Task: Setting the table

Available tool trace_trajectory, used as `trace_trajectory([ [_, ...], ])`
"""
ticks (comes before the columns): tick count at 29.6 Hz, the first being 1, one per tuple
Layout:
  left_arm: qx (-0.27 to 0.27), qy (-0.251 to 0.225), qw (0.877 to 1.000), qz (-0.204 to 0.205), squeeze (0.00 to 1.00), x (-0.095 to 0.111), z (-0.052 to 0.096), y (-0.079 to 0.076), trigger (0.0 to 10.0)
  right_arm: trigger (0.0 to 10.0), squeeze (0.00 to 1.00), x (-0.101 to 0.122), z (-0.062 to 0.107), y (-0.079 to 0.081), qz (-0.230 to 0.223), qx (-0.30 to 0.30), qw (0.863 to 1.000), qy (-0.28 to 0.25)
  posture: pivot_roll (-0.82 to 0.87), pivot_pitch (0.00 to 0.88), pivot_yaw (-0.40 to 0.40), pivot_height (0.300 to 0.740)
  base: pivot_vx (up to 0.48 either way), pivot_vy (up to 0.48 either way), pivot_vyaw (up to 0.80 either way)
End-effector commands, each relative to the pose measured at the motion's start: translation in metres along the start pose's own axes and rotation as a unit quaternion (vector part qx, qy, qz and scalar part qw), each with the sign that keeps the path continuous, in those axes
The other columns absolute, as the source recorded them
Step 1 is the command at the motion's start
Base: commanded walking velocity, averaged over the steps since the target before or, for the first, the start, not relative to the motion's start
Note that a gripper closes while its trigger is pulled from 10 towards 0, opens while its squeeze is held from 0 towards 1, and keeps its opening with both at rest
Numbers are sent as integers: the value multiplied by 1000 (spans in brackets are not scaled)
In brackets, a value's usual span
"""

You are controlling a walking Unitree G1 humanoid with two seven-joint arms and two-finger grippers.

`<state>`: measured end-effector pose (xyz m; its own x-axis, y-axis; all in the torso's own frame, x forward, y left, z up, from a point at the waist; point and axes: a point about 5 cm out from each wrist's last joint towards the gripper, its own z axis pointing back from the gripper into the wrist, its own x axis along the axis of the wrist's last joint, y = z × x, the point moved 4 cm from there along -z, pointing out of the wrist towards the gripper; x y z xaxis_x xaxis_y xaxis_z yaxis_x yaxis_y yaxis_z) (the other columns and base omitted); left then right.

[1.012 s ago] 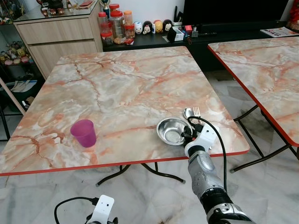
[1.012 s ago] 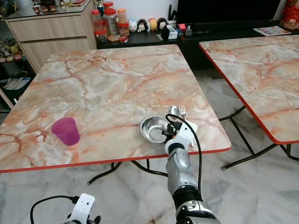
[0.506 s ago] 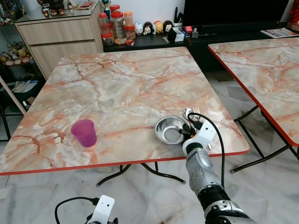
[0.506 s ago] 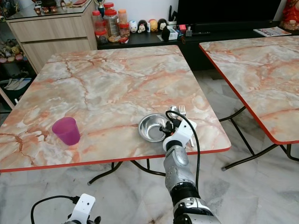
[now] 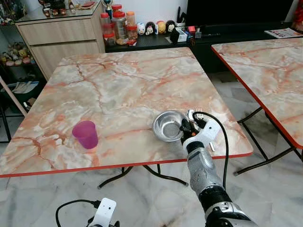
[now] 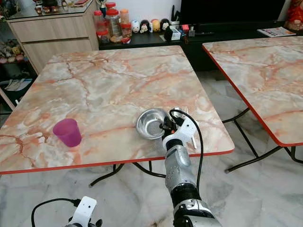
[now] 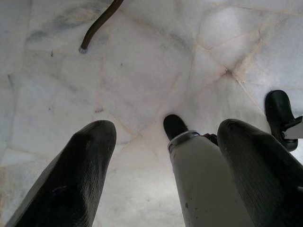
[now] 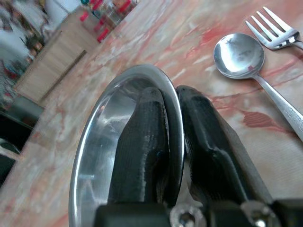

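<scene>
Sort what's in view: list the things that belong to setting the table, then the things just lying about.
Belongs to the job:
- steel bowl, its rim pinched by the right claw
- spoon and fork, lying beside the bowl
- purple cup, standing near the table's front edge
- marble table

Just lying about:
- jars and figurines on the dark sideboard
- second table

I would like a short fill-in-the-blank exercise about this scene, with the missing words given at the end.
1. The right gripper pinches the rim of the metal ____.
2. The cup on the table is ____ in colour.
3. Beside the spoon lies a ____.

Missing words: bowl; purple; fork
</scene>
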<state>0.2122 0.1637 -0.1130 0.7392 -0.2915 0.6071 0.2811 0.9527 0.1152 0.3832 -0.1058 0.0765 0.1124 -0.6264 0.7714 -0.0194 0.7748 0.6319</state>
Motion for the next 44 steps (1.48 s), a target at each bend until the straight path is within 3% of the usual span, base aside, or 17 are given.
trace_trajectory([
  [1,-2,5,1000,-11,0,-1,0,0,10000,10000,0,7,-7,27,-34,33,999,-22,73,0,39,740,0,0,0],
  [4,-3,5,1000,-16,0,0,0,0,10000,10000,0,12,-8,34,-56,52,997,-33,73,0,40,740,0,0,0],
  [8,-3,4,1000,-19,0,0,0,0,10000,10000,0,13,-8,38,-46,64,996,-34,71,0,41,740,0,0,0],
  [20,5,11,1000,-29,0,-2,0,1,10000,10000,0,20,-6,50,47,100,992,-62,68,0,41,740,0,0,0],
  [27,7,14,999,-32,0,-4,0,1,10000,10000,0,32,-5,48,89,87,988,-97,65,0,39,740,0,-43,450],
  [44,7,20,999,-49,0,-8,1,1,10000,10000,0,33,-4,41,92,70,988,-99,53,0,47,740,0,-321,46],
])
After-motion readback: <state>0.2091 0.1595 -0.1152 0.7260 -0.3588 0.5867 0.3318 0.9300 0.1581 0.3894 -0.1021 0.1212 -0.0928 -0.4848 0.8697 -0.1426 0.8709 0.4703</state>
